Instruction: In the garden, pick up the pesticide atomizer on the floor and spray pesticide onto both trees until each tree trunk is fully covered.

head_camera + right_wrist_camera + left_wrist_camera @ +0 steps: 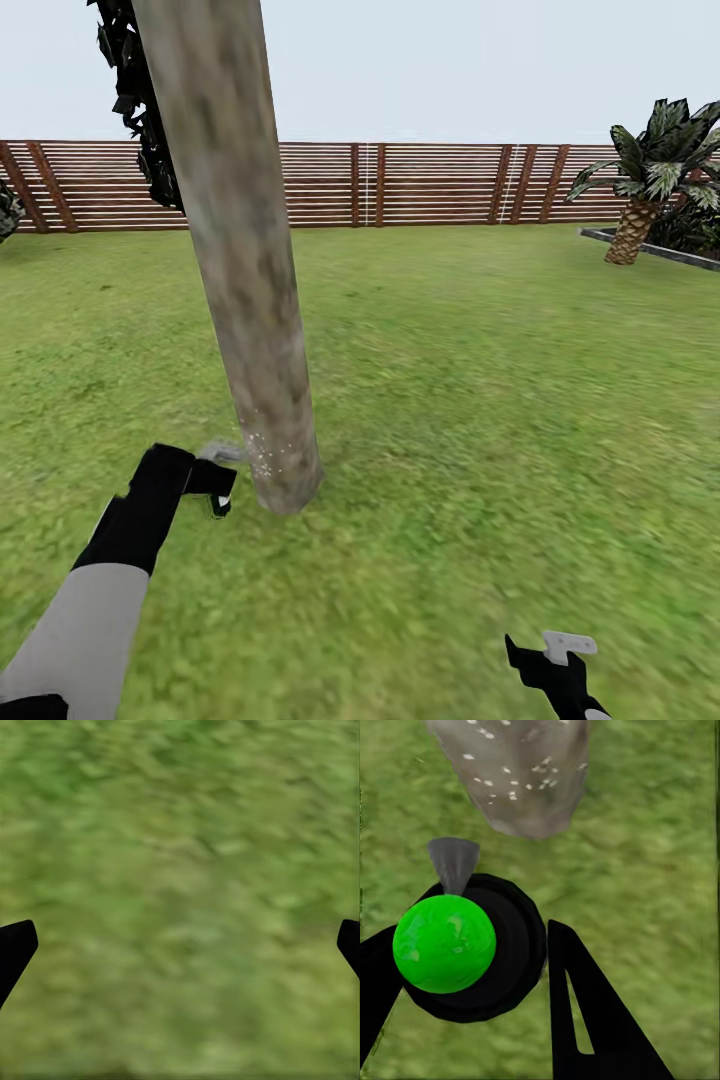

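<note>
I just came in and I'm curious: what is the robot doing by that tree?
The robot's left end effector holds a black sprayer with a green ball on top. Its grey nozzle points at the bottom of the trunk, close beside it. White specks dot the trunk near the grass. The right end effector hangs open over the grass, holding nothing.

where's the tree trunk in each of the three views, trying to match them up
Head view: the tree trunk leans from top left down to the grass left of centre.
Left wrist view: its speckled base sits at the top edge.
Right wrist view: not in it.
Shared landmark: the grass.
</note>
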{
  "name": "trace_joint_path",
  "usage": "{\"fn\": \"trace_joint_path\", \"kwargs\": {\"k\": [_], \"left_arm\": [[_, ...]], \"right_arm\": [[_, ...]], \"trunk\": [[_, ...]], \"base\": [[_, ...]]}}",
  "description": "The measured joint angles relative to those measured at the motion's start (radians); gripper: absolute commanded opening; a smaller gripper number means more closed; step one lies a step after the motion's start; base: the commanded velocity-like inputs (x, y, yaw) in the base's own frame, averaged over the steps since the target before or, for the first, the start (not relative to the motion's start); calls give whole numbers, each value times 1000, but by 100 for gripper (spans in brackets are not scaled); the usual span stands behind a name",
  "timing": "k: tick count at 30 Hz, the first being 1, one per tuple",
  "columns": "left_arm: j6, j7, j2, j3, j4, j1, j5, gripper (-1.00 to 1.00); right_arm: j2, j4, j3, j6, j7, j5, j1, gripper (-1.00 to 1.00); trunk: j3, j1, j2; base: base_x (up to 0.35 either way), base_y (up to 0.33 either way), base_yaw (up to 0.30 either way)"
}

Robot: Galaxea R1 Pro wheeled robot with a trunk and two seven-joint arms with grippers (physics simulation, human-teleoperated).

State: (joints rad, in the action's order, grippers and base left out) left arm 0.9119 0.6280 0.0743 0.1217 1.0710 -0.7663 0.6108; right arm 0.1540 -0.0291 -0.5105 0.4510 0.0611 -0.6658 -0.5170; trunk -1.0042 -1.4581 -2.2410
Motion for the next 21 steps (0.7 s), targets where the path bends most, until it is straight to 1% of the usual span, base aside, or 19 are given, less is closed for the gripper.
{"fn": "trace_joint_path", "kwargs": {"k": [1, 3, 4, 7, 8, 9, 10, 12, 14, 16, 18, 19, 20, 21], "left_arm": [[14, 0, -4, -19, 18, -1, 3, -100], [41, 1, -5, -32, 44, 0, 8, -100], [55, 1, 0, -34, 58, 4, 11, -100], [64, 2, 10, -26, 66, 5, 11, -100], [63, 2, 21, -24, 67, 3, 16, -100], [64, 2, 44, -23, 67, 0, 19, -100], [65, 3, 61, -22, 67, -2, 17, -100], [68, 3, 71, -24, 68, -6, 6, -100], [72, 4, 64, -29, 74, -9, 0, -100], [80, 3, 50, -33, 87, -11, -1, -100], [89, 3, 22, -35, 101, -14, -1, -100], [93, 3, 1, -37, 117, -18, -4, -100], [94, 3, -10, -40, 131, -19, -1, -100], [93, 3, -14, -41, 139, -20, 5, -100]], "right_arm": [[0, 0, 0, 0, -1, 0, 0, 100], [0, 0, 0, 0, -1, 1, 0, 100], [0, 0, 0, 0, -1, 1, 0, 100], [0, 0, 0, 0, -1, 1, 0, 100], [0, 1, 0, 0, -1, 1, 0, 100], [0, 0, 0, 0, -1, 1, 0, 100], [0, 0, 0, 0, -1, 1, 0, 100], [0, 0, 0, 0, -1, 1, 0, 100], [0, 1, 1, 0, -1, 2, 0, 100], [0, 0, 0, 0, -1, 1, 0, 100], [0, 0, 0, 0, -1, 1, 0, 100], [0, 0, 1, 0, -1, 1, 0, 100], [0, 1, 0, 0, -1, 1, 0, 100], [0, 0, 1, 0, -1, 1, 0, 100]], "trunk": [[0, 0, 0], [0, 0, 0], [0, 0, 0], [0, 0, 0], [0, 0, 0], [0, 0, 0], [0, 0, 0], [0, 0, 0], [0, 0, 0], [0, 0, 0], [0, 0, 0], [0, 0, 0], [0, 0, 0], [0, 0, 0]], "base": [[0, 0, 0], [0, 0, 0], [0, 0, 0], [0, 0, 0], [0, 0, 0], [0, 0, 0], [0, 0, 0], [0, 0, 0], [0, 0, 0], [0, 0, 0], [0, 0, 0], [0, 0, 0], [0, 0, 0], [0, 0, 0]]}}
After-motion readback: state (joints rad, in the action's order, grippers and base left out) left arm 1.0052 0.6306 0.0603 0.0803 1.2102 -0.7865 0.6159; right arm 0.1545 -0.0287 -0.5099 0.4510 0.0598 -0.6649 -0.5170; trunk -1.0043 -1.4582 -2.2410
